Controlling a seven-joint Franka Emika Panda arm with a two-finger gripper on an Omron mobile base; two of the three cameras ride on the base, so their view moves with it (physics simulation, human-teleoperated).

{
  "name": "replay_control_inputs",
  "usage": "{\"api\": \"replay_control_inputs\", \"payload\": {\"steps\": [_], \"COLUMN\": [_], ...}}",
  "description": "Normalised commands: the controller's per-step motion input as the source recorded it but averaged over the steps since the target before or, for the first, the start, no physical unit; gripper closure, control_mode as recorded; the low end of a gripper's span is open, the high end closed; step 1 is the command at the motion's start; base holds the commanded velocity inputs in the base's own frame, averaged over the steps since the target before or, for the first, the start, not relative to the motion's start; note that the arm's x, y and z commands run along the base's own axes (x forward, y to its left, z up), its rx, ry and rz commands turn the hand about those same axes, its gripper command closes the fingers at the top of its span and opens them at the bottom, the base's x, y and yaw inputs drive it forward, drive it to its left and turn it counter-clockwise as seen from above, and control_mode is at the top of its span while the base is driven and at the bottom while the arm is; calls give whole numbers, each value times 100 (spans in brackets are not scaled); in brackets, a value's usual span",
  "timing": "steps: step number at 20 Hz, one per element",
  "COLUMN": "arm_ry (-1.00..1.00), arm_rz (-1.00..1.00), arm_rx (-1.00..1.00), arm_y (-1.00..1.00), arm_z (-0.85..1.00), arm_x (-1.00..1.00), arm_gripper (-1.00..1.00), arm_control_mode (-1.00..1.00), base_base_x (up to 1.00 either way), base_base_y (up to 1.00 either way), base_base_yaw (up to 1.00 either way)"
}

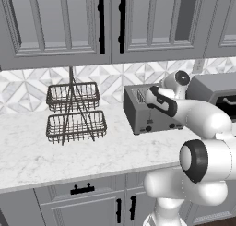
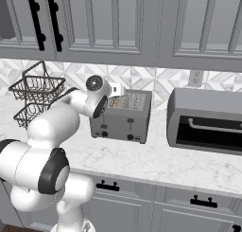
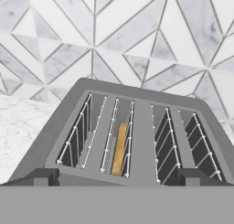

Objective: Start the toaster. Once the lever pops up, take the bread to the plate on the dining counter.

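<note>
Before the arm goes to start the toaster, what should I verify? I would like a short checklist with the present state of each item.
1. Pale tan bread slice sits in a slot of the grey boxy metal toaster: ok, second slot from the left in the hand view.
2. Gripper is open and holds nothing: ok, the jaws stand wide apart.
3. Gripper is near the toaster top: ok, it looks down over the slots.
4. Toaster stands upright on the white marble worktop: ok.
5. Lever position, up or down: cannot tell.
6. Wire two-tier basket is apart from the toaster: ok.
</note>
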Motion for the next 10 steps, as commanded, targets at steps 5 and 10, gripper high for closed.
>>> {"api": "replay_control_inputs", "payload": {"steps": [5, 10], "arm_ry": [0, 0], "arm_rz": [0, 0], "arm_rx": [0, 0], "arm_y": [0, 0], "arm_z": [0, 0], "arm_x": [0, 0], "arm_gripper": [-100, -100], "arm_control_mode": [-100, -100], "base_base_x": [0, 0], "base_base_y": [0, 0], "base_base_yaw": [0, 0]}}
